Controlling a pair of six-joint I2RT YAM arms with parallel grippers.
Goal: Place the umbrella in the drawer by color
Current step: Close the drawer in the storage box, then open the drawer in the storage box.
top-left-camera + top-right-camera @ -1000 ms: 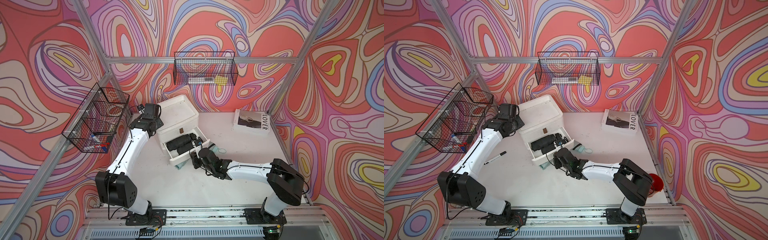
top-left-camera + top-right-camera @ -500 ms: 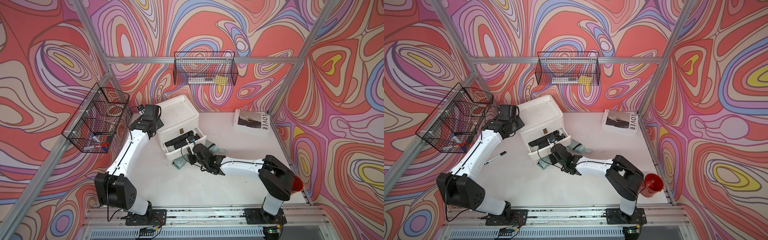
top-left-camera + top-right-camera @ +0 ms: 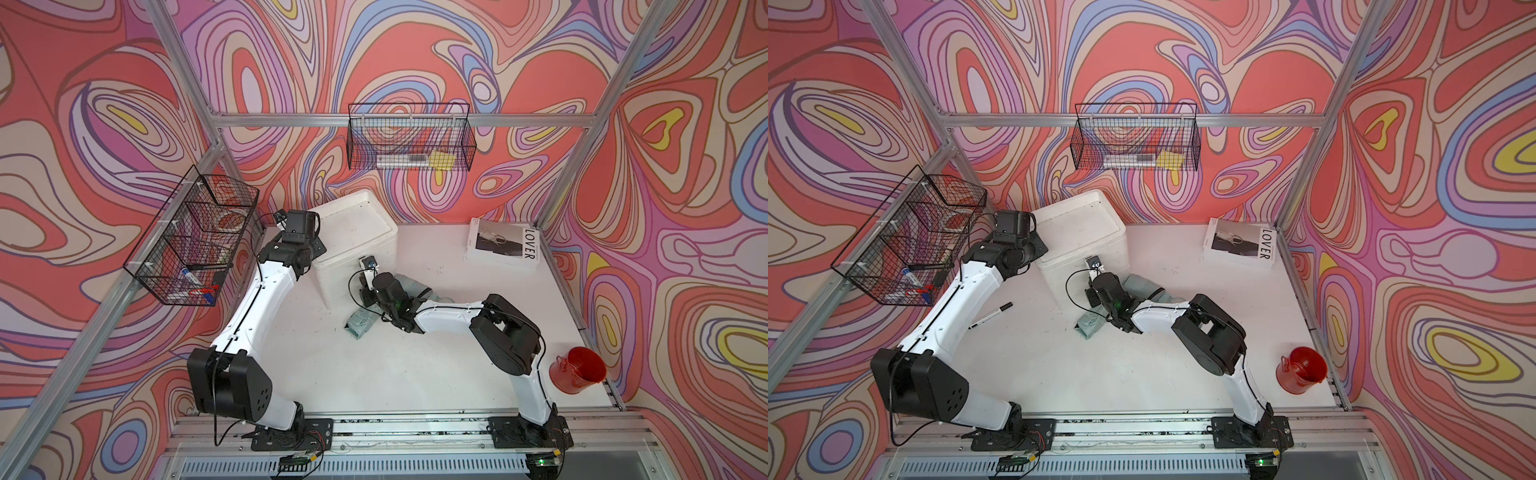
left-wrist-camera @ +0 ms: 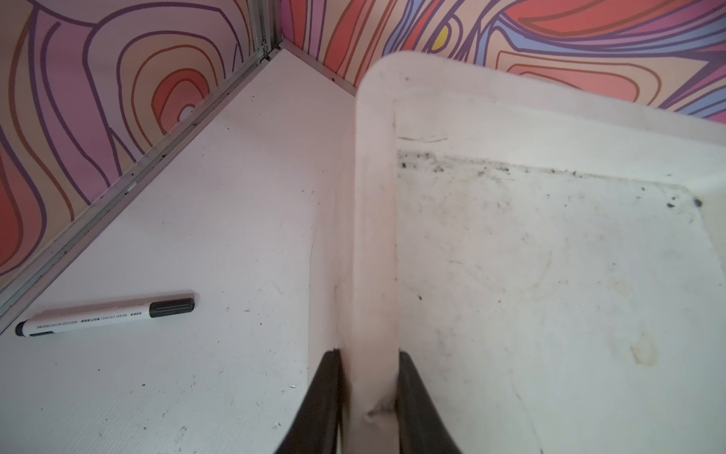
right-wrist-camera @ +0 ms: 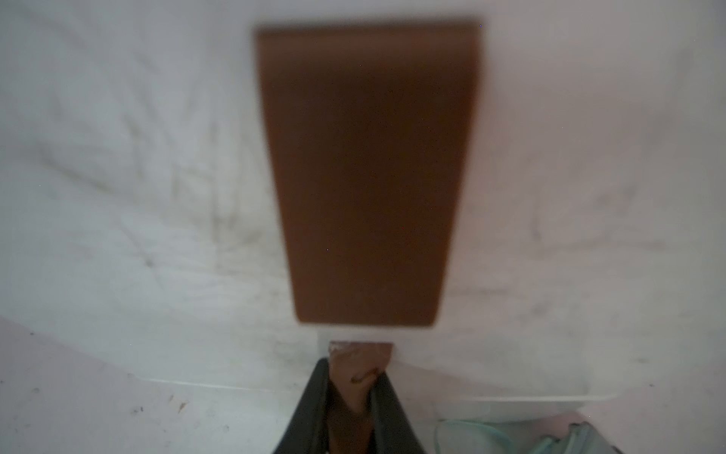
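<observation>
**Umbrella out on the table, both grippers busy with the drawer unit**

Here's what we're seeing. The left gripper (image 4: 367,353) is clamping the raised rim of the white drawer unit (image 3: 357,224), one finger on the outside wall and one on the inside of the grubby top tray.

The right gripper (image 5: 355,373) is sitting right up against the drawer front (image 5: 118,157), and its fingers are around a small brown pull tab (image 5: 359,351). Just beyond the tab we're looking at a big brown patch (image 5: 369,173), too blurry to read.

In both top views the drawer is sitting flush with the unit, so we're not seeing inside it.

The pale green umbrella (image 3: 360,325) is lying on the white table (image 3: 374,374) just in front of the unit. The right arm is crossing over its middle, so only the two ends are showing.

A black-capped marker (image 3: 990,316) is lying on the table beside the left arm. A red bucket (image 3: 577,370) and a book reading LOVER (image 3: 503,245) are sitting well away on the right side.
</observation>
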